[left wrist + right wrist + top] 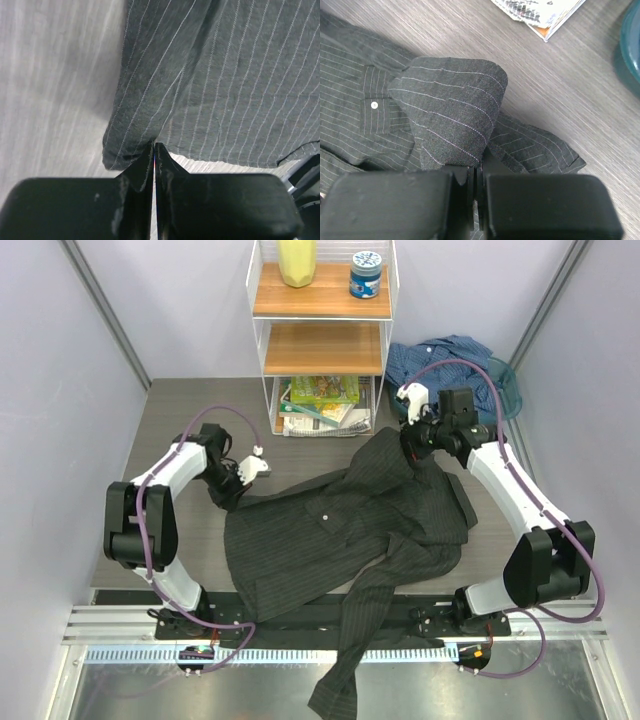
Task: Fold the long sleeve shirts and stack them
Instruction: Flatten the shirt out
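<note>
The dark charcoal pinstriped long sleeve shirt [330,530] lies spread across the middle of the table, and one sleeve [345,670] hangs over the near edge. My left gripper [232,498] is at the shirt's left edge. In the left wrist view its jaws [154,146] are shut, with the shirt's hem [225,75] pinched at the tips. My right gripper [412,448] is at the shirt's far right. It [476,172] is shut on a raised fold of the charcoal cloth [450,110]. The blue long sleeve shirt [445,360] lies crumpled at the back right.
A white wire shelf unit [320,340] stands at the back, with a yellow object [297,260] and a blue jar [366,275] on top and magazines [322,405] at the bottom. A teal container [510,390] sits by the blue shirt. Grey walls close in both sides.
</note>
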